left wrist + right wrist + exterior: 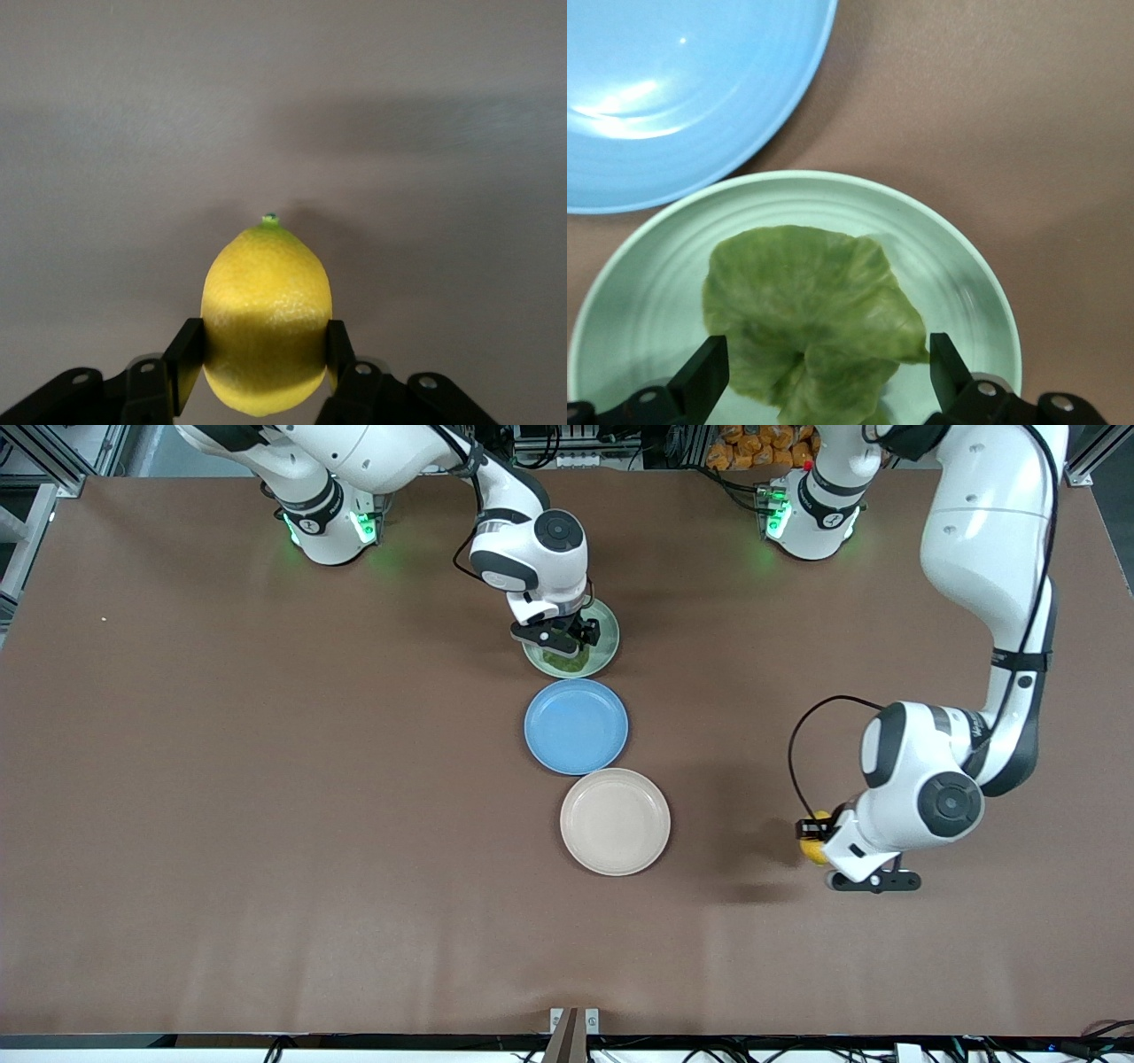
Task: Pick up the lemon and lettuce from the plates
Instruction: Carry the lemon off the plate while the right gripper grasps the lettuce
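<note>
My left gripper (811,836) is shut on the yellow lemon (815,843) over bare table, off the beige-cream plate (615,821) toward the left arm's end. In the left wrist view the lemon (266,301) sits clamped between both black fingers (186,361), pointed tip outward. My right gripper (567,641) hangs open low over the mint green plate (608,640). The green lettuce (564,662) lies on that plate. In the right wrist view the lettuce (806,305) lies between the spread fingertips of the right gripper (824,372), on the mint plate (961,266).
An empty blue plate (576,725) lies between the mint and beige plates, all three in a row down the table's middle. Its rim (673,97) shows close to the mint plate in the right wrist view. The beige plate holds nothing.
</note>
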`<action>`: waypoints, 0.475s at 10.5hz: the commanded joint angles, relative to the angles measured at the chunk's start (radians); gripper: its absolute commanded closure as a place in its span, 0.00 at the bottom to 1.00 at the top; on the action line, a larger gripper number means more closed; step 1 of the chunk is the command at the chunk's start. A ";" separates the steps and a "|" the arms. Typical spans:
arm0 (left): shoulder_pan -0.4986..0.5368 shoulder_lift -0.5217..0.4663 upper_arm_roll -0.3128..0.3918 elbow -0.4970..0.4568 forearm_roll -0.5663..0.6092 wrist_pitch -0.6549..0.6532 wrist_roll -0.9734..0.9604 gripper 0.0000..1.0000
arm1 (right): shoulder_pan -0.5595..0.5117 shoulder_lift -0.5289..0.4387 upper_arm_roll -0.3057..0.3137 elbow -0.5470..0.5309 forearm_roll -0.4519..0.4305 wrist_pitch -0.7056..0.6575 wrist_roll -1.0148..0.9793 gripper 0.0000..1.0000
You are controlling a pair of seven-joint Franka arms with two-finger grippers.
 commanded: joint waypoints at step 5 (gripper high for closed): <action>0.011 0.029 -0.006 -0.001 0.020 0.008 -0.007 0.00 | -0.007 0.045 0.013 0.032 -0.061 0.009 0.045 0.57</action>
